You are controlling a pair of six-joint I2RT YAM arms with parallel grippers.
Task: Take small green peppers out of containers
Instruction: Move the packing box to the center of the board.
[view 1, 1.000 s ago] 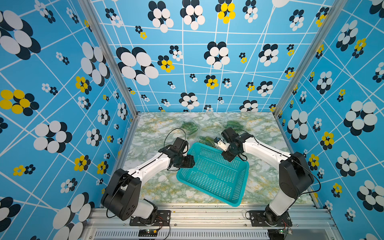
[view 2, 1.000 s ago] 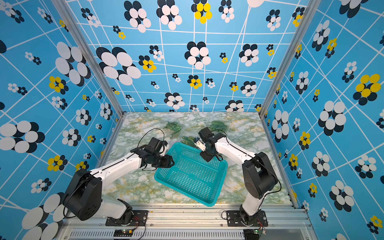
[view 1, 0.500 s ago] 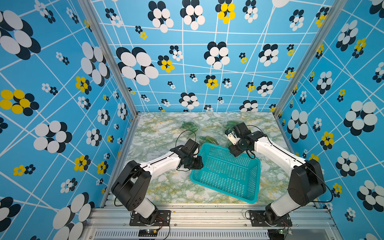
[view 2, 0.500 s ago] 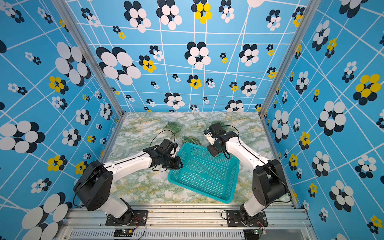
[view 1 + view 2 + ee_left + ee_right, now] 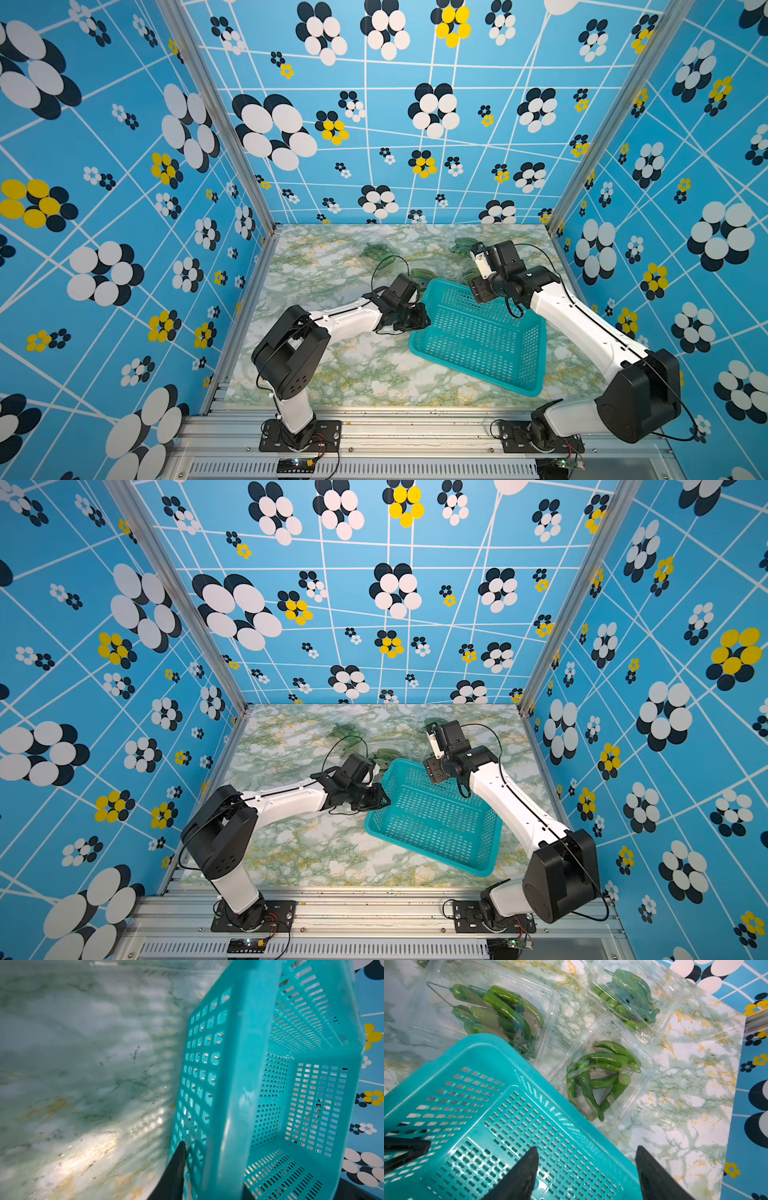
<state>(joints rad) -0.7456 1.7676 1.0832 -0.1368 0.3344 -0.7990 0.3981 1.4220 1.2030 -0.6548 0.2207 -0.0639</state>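
Note:
Small green peppers (image 5: 602, 1072) lie in bunches inside clear lidded containers (image 5: 641, 1084) on the marble table, at the back behind the teal basket (image 5: 535, 357). Three containers (image 5: 542, 1001) (image 5: 668, 1001) show in the right wrist view; in both top views they are faint green patches (image 5: 376, 251) (image 5: 347, 733). My left gripper (image 5: 214, 1167) is shut on the basket's left wall, one finger (image 5: 178, 1159) outside it, the other inside. My right gripper (image 5: 587, 1151) stands open above the basket's far rim, touching nothing.
The basket (image 5: 494, 837) sits skewed across the table's right half with nothing in it. Patterned blue walls (image 5: 124, 208) close in on three sides. Bare marble (image 5: 332, 374) lies front left. The left arm (image 5: 345, 320) reaches low across the middle.
The basket has slid to the right and slightly back. My left gripper followed it and closed on its wall. My right gripper has opened and let the far rim go.

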